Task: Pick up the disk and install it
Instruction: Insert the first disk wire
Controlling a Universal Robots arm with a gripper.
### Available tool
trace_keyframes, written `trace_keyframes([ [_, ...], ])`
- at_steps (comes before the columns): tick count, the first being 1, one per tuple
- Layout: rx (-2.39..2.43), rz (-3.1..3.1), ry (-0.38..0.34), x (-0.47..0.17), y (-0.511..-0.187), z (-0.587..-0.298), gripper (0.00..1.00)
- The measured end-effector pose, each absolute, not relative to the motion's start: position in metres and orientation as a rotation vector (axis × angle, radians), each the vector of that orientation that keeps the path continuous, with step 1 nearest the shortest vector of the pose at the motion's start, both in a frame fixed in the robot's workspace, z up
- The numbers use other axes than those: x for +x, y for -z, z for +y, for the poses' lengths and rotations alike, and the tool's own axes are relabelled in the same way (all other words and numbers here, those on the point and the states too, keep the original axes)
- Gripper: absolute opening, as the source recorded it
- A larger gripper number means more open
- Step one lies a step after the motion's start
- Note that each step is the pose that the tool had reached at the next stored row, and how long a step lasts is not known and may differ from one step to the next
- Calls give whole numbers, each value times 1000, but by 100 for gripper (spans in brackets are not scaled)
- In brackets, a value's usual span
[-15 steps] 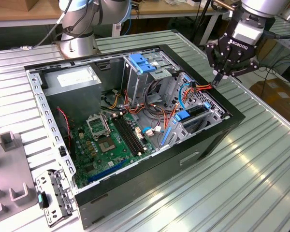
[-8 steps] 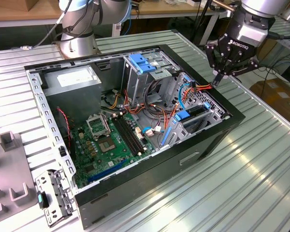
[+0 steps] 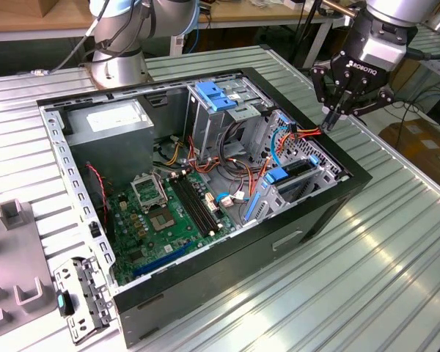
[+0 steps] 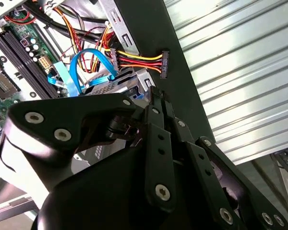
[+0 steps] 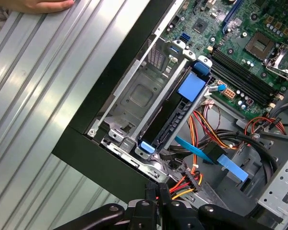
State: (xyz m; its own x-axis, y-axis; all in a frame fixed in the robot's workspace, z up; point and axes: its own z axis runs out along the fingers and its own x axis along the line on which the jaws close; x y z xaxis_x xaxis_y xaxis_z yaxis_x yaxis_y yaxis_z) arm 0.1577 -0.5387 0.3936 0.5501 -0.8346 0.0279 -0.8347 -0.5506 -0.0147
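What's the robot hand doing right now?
Robot hand: closed, nothing visibly held, above the black metal computer case edge. Dark rectangular disk with blue plastic rails sits in its bay.

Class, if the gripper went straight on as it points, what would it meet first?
The gripper would likely meet the coloured wires by their black plug at the case's rim; depth is unclear, possibly the rim itself.
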Motion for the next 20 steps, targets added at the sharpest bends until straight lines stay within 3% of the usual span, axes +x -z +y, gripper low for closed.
trace_keyframes([
  [2, 2766, -1488, -49, 158, -394, -539, 19],
  [5, 2788, -1447, -49, 160, -393, -539, 31],
  [20, 2839, -1348, -50, 166, -392, -524, 31],
])
